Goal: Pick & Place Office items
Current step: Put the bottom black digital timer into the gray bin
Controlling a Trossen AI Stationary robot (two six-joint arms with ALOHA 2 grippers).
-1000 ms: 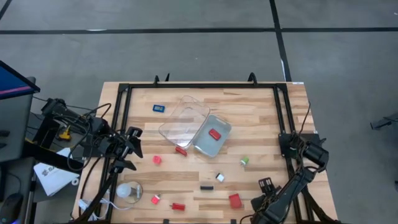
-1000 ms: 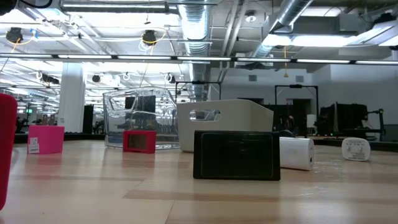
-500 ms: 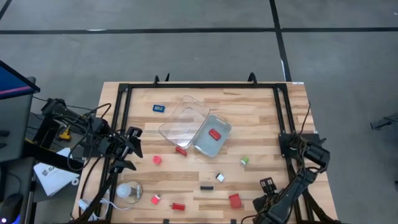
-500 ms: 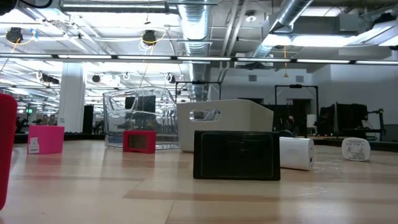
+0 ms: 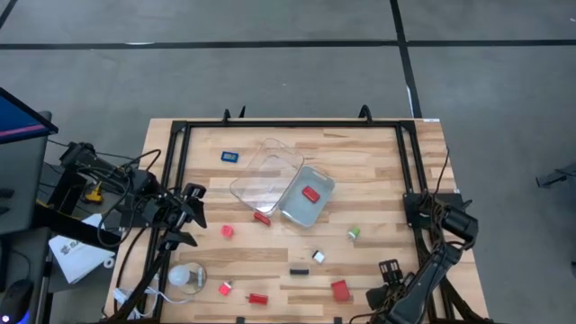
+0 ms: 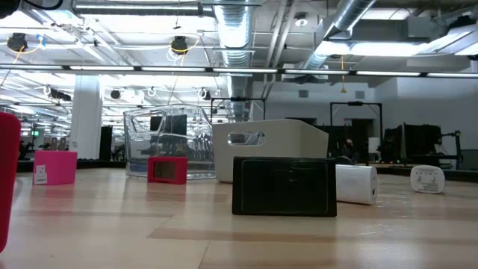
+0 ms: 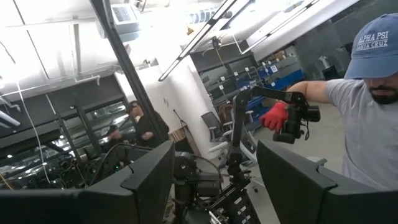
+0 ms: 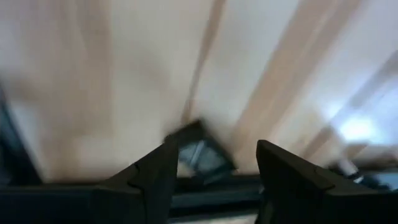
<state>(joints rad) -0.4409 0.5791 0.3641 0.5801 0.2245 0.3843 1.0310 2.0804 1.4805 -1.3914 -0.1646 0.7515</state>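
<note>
The office items lie scattered on the wooden table: a blue piece [image 5: 229,157], red pieces [image 5: 261,218] [image 5: 227,231] [image 5: 225,289] [image 5: 257,298], a red block [image 5: 339,290], a green piece [image 5: 354,233], a white one [image 5: 318,257] and a black one [image 5: 298,271]. Another red piece [image 5: 310,193] lies in a grey tray [image 5: 317,176]. My left gripper [image 5: 191,214] is open at the table's left edge, touching nothing. My right gripper [image 5: 387,268] is open near the near right corner, right of the red block. In its wrist view [image 8: 214,186] blurred wood and a dark object show.
A clear tray [image 5: 265,173] leans on the grey one at mid-table. A round whitish object with a cord [image 5: 186,275] sits near the left near corner. A black frame [image 5: 288,123] rims the table. A person [image 7: 367,112] stands in the room beyond.
My right arm has risen a little, its gripper staying open. The left arm and all the pieces have kept still.
</note>
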